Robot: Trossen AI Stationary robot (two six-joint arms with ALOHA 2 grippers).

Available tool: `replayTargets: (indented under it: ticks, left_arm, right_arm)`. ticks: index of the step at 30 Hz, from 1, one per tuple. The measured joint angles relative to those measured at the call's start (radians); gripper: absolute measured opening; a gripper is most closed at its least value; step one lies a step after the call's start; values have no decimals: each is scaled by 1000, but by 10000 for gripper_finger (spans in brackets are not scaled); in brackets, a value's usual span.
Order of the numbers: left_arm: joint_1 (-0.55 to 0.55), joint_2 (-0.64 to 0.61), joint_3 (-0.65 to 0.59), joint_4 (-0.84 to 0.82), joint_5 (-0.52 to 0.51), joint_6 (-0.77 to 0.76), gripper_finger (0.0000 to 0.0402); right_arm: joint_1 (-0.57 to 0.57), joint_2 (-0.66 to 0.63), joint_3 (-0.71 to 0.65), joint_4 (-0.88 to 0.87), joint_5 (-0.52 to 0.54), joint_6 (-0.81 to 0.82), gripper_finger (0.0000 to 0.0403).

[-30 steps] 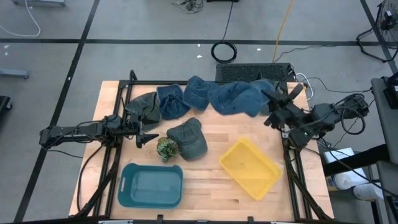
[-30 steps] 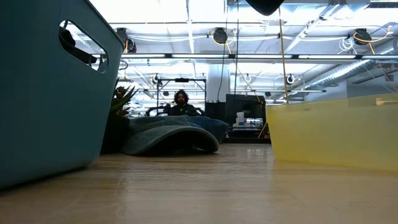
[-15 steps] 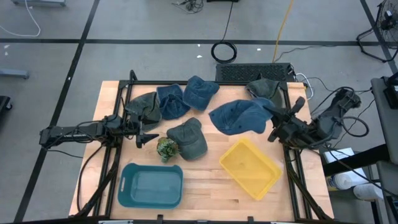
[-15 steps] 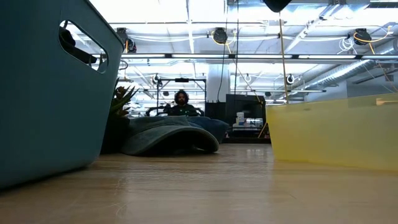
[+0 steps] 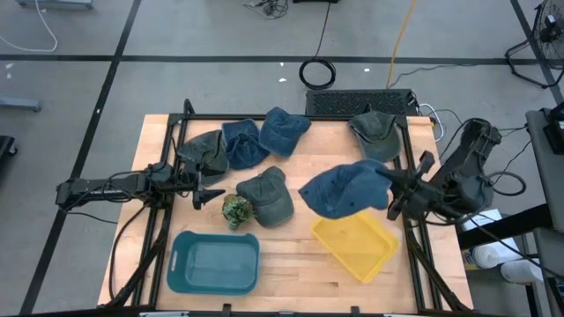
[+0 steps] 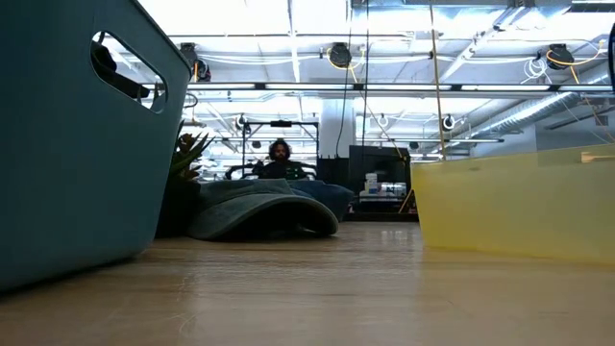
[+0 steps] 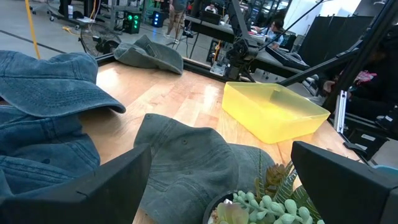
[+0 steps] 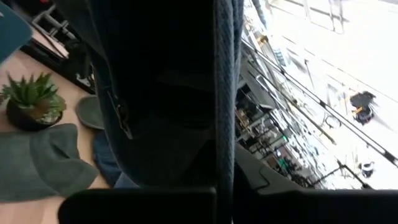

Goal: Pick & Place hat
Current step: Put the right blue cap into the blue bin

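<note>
We see the wooden tabletop [image 5: 291, 255] filling the centre of the high view, with the yellow bin [image 5: 355, 239] at its lower right and the teal bin [image 5: 214, 262] at lower left. The blue denim hat [image 5: 345, 187] hangs in the air right of centre, just above the upper left corner of the yellow bin, held by the right pincer [image 5: 394, 186], which is clamped tight on its right edge. The hat's long axis runs roughly left to right across the frame, its body drooping away to the left of the grip; which end is the brim we cannot tell.

Our worry is that the hat is held only by one edge and overhangs the bin's rim. If let go from here, we judge most of the cloth could land outside the bin or drape over its wall. A thin pinch on fabric could also slip.

The left pincer [image 5: 204, 195] waits at centre left, spread wide and holding nothing, beside the small potted succulent [image 5: 235, 210] and a grey-green cap [image 5: 267, 195].
</note>
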Motion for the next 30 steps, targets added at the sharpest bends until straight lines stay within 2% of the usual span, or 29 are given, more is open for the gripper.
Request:
replayTargets:
  ticks: [8, 30]
  left_arm:
    - [0, 0, 0, 0, 0, 0, 397]
    - [0, 0, 0, 0, 0, 0, 397]
  right_arm:
    - [66, 0, -3, -1, -6, -16, 0]
    - [118, -9, -3, -9, -12, -42, 0]
